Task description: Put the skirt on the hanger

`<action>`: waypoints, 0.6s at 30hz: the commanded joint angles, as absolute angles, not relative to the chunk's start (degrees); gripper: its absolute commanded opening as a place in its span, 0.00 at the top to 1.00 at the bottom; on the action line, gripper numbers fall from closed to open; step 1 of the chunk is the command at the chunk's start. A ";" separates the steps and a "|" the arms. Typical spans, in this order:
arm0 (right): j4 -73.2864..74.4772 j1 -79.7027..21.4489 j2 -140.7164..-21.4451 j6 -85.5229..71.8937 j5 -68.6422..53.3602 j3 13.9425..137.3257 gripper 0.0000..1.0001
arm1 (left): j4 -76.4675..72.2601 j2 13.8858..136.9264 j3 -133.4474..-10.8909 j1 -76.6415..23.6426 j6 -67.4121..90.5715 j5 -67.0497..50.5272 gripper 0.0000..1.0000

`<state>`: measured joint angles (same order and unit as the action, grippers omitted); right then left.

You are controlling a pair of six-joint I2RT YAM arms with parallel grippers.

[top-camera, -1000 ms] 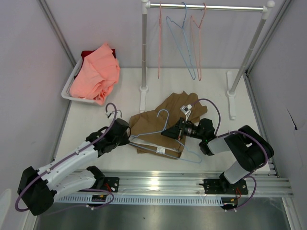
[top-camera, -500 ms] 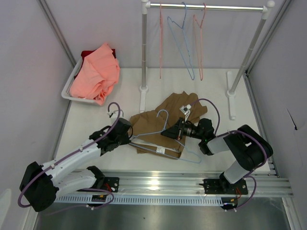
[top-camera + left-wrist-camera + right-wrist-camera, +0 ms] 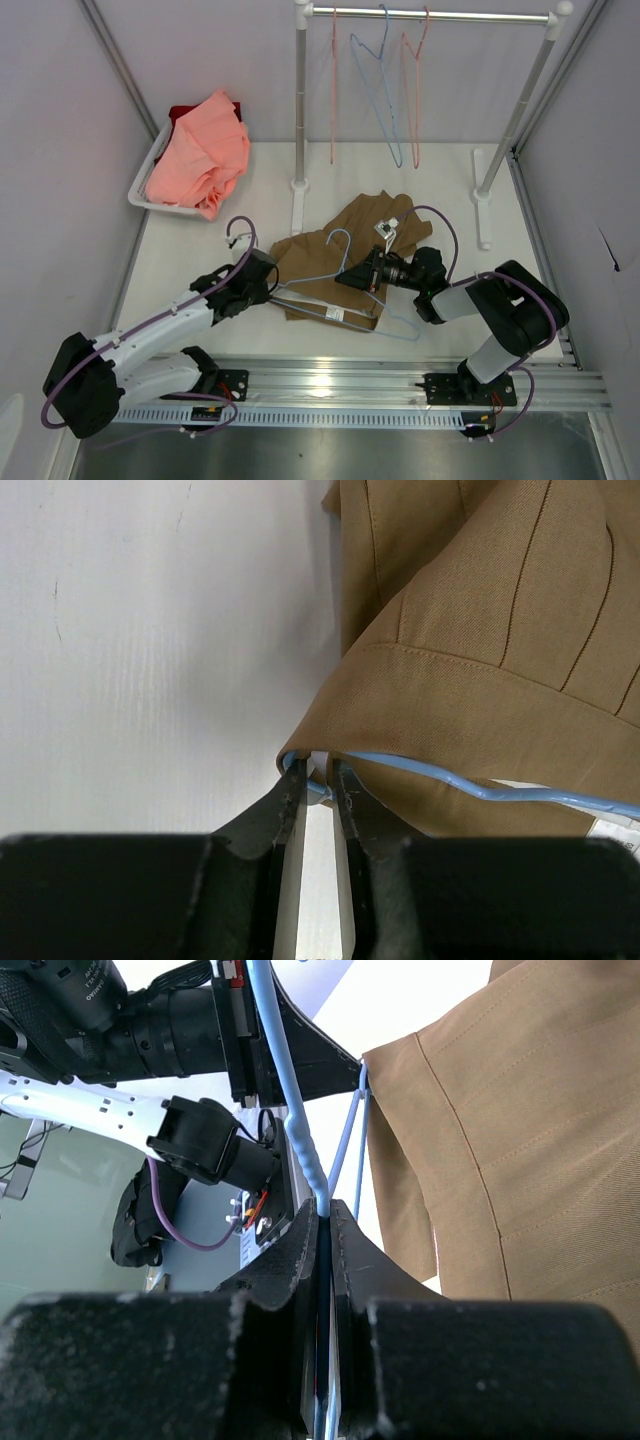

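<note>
The tan-brown skirt [image 3: 375, 215] lies flat mid-table, with the pale blue hanger [image 3: 349, 250] on top of it. My right gripper [image 3: 350, 276] is shut on the hanger's wire just below the hook; in the right wrist view the wire [image 3: 300, 1130] runs straight into the pressed jaws [image 3: 325, 1210], and the skirt [image 3: 540, 1110] lies to the right. My left gripper [image 3: 268, 286] is at the skirt's left edge. In the left wrist view its fingertips [image 3: 318, 765] stand narrowly open astride the hanger's corner [image 3: 520, 793] and the skirt's hem [image 3: 500, 630].
A white basket [image 3: 142, 188] holding a salmon-pink garment [image 3: 205, 150] stands at the back left. A clothes rack [image 3: 300, 100] rises behind the skirt, with a blue hanger [image 3: 385, 100] and pink hangers [image 3: 414, 90] on its rail.
My left gripper has sunk slightly at the hanger's corner and its jaws have narrowed. The right gripper, hanger and skirt have hardly moved.
</note>
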<state>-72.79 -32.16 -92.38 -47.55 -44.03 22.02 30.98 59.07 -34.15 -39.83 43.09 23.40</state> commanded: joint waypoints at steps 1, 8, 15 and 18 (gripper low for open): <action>-78.13 -32.52 -92.72 -46.58 -43.68 23.82 1.00 | 28.57 59.94 -33.93 -39.82 42.45 24.35 0.80; -78.05 -32.52 -92.55 -46.23 -43.68 23.82 1.00 | 28.04 60.20 -34.10 -39.90 41.75 24.79 1.00; -78.22 -32.52 -92.37 -46.23 -43.24 23.99 1.00 | 27.77 59.59 -34.54 -40.08 41.04 21.72 1.00; -79.89 -32.52 -93.25 -47.10 -43.77 24.52 1.00 | 27.69 59.06 -34.72 -40.08 41.31 20.48 1.00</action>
